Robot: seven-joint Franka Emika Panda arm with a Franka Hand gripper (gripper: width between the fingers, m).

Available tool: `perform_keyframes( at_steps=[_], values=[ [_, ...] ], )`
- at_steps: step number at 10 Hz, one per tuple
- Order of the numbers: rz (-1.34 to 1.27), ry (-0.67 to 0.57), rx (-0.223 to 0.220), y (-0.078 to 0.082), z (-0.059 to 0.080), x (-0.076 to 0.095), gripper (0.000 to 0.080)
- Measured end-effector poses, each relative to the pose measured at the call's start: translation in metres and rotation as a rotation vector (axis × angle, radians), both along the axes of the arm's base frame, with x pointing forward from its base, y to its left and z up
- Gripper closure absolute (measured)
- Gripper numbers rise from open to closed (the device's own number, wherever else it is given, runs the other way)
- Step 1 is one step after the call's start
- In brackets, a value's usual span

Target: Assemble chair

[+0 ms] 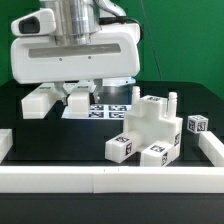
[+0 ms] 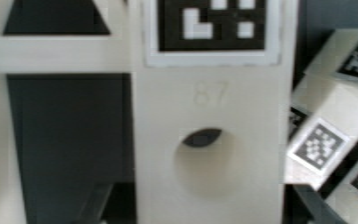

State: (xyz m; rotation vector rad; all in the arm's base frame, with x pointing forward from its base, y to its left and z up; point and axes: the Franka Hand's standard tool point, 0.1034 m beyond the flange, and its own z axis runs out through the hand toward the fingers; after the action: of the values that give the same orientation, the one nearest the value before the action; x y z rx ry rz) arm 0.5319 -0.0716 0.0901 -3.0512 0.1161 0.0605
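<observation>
Hand point(image 1: 70, 92) clamped narrow on chair part point(image 2: 211, 100); marker board point(image 1: 108, 108) just beside; half-built chair point(image 1: 150, 135) well apart

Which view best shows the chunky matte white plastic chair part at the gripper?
The wrist view: the matte white plastic chair part fills it, showing its tag and a dark hole. The exterior view shows only its end beneath the gripper.

The exterior view looks low and level across the desk point(image 1: 60, 135), facing the nearby gripper point(image 1: 72, 92). The wrist view sits tight against a tagged chair part point(image 2: 202, 110). Only the exterior view shows the marker board point(image 1: 110, 108).
</observation>
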Motion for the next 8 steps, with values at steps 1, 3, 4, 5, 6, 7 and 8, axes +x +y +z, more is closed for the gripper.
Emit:
perform_keyframes(
  at_steps=[1,3,4,5,6,7,8],
  values=[
    [-0.036,0.002,0.000,0.005,0.003,0.000,0.0511],
    [-0.120,0.021,0.007,0.014,0.007,-0.001,0.0511],
    [-0.125,0.018,0.006,0.016,0.007,0.000,0.0511],
    [-0.124,0.021,0.006,0.016,0.006,0.000,0.0511],
    [-0.124,0.023,0.005,0.015,0.005,-0.001,0.0511],
    [-0.124,0.024,0.005,0.015,0.004,-0.001,0.0511],
    [-0.127,0.024,0.005,0.016,0.004,-0.001,0.0511]
  ],
)
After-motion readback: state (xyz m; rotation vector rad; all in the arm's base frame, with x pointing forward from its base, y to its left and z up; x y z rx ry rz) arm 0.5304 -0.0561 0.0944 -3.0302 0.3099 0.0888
